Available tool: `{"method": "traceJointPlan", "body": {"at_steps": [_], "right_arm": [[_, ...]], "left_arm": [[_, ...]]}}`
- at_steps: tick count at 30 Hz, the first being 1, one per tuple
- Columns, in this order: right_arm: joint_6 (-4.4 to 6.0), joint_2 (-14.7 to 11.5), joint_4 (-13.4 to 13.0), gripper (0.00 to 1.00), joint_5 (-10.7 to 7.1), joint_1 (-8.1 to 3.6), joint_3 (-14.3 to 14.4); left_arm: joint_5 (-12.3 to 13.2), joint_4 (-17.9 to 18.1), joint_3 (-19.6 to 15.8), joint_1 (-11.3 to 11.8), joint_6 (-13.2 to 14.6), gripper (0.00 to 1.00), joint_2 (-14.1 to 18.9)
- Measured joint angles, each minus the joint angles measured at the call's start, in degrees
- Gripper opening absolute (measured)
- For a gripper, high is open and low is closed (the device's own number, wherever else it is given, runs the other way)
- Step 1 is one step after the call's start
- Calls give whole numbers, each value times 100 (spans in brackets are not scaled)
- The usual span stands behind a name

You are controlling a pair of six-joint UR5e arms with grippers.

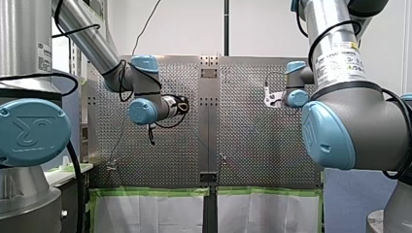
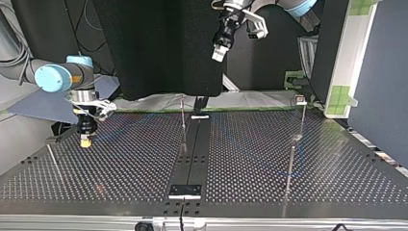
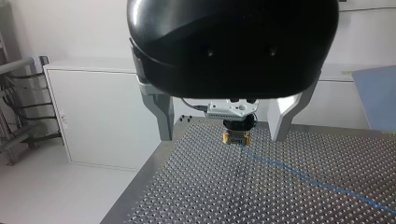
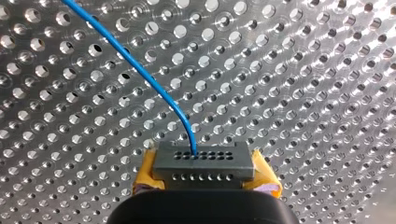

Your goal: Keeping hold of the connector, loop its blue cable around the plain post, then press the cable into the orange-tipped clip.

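My right gripper (image 4: 205, 181) is shut with its yellow pads (image 4: 266, 179) on a grey connector (image 4: 204, 161). A blue cable (image 4: 140, 70) leaves the connector's face and curves away over the perforated table (image 4: 303, 93). In the top view my right gripper (image 2: 85, 140) hangs just above the table at the left. My left gripper (image 2: 219, 53) hangs high over the table's far side, and its metal fingers (image 3: 162, 116) stand open with nothing between them. Ahead of them is my right gripper (image 3: 236, 137), with the blue cable (image 3: 303, 175) trailing from it. A thin plain post (image 2: 183, 126) stands mid-table. A clip-headed post (image 2: 300, 102) stands at the right.
Another thin post (image 2: 290, 166) rises at the top view's near right. A slanted rod (image 2: 54, 161) sits near its left edge. A dark strip (image 2: 193, 154) runs down the table's (image 2: 120, 173) middle. A white cabinet (image 3: 102, 121) stands beyond the table's edge.
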Motion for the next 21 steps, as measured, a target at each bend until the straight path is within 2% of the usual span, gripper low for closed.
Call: {"method": "traceJointPlan", "body": {"at_steps": [6,10,16,21], "right_arm": [[8,-3,39,0,106,-16,0],[-4,1,151,0,274,-46,1],[-100,4,420,0,574,-84,1],[-131,-6,544,0,770,-121,0]], "left_arm": [[8,4,0,12,-1,100,-2],[12,4,-1,16,-5,100,-3],[16,4,-1,20,-12,100,-28],[19,5,-1,20,-10,100,-118]]}}
